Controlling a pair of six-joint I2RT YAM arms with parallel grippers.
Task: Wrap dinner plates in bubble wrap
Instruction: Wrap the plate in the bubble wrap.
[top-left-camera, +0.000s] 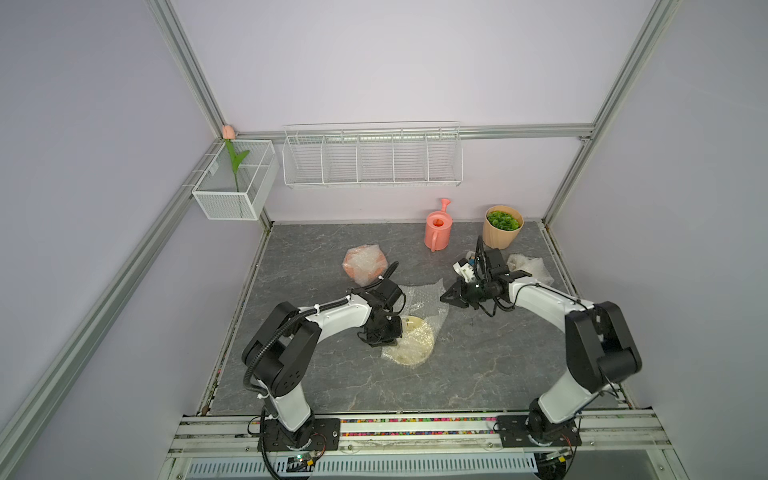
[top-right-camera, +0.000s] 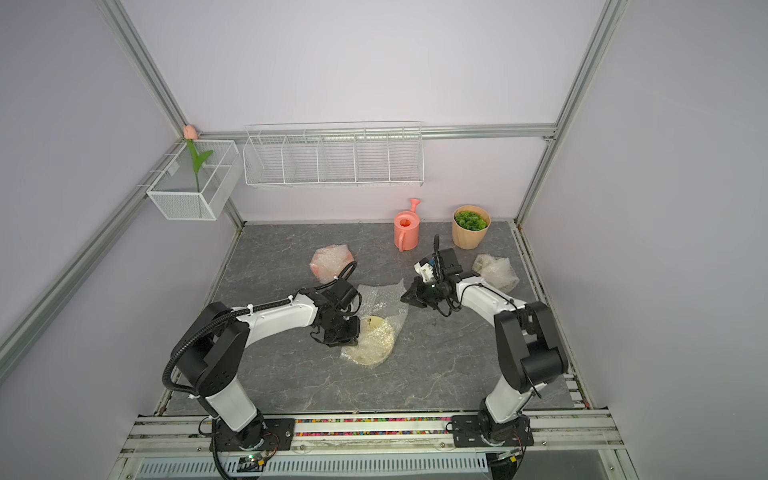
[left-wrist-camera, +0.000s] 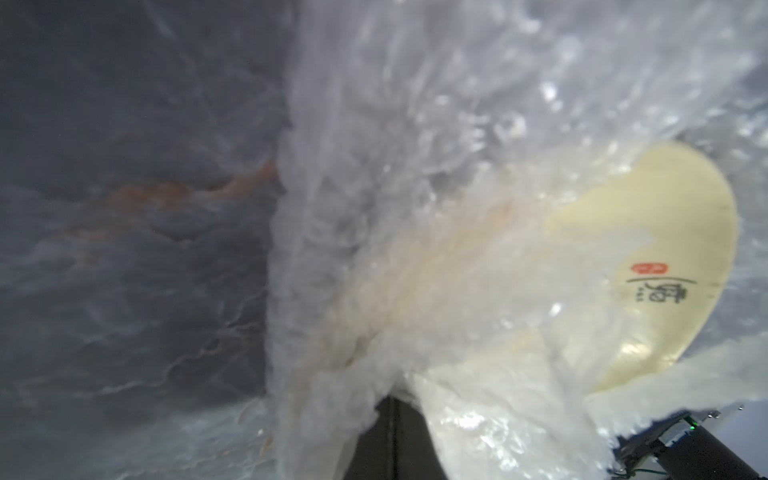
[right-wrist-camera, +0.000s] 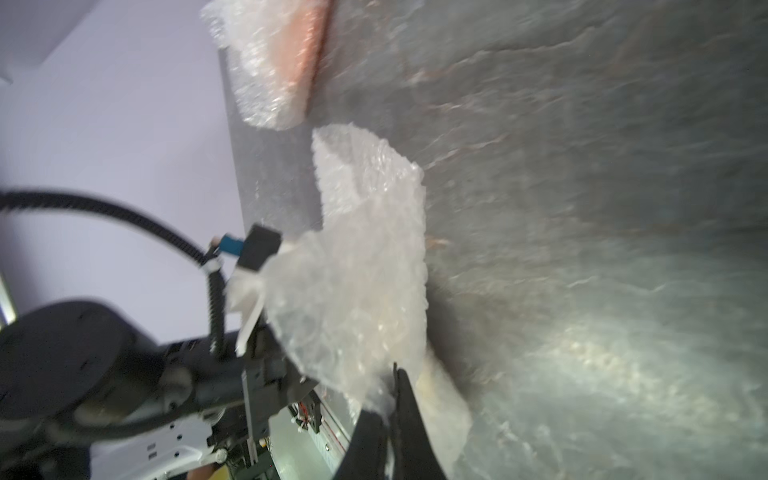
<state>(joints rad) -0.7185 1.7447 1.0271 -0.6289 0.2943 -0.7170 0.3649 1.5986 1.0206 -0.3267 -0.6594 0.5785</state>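
A cream dinner plate (top-left-camera: 413, 323) with a red stamp (left-wrist-camera: 650, 269) lies mid-table, mostly covered by bubble wrap (top-left-camera: 424, 297). My left gripper (top-left-camera: 392, 341) points down at the plate's left edge. Its closed fingers (left-wrist-camera: 392, 436) are buried in gathered wrap (left-wrist-camera: 415, 166). Beyond the plate, my right gripper (top-left-camera: 444, 297) is shut on the sheet's far flap (right-wrist-camera: 365, 249), and the film shows between its fingertips (right-wrist-camera: 401, 382). An orange plate (top-left-camera: 365, 264), fully wrapped, sits at the back left. Another wrapped bundle (top-left-camera: 530, 266) lies at the back right.
A pink watering can (top-left-camera: 438, 230) and a tan pot of green plants (top-left-camera: 502, 226) stand by the back wall. A white wire rack (top-left-camera: 372, 156) and a mesh basket (top-left-camera: 235, 180) holding a tulip hang on the walls. The arm bases sit on the front rail.
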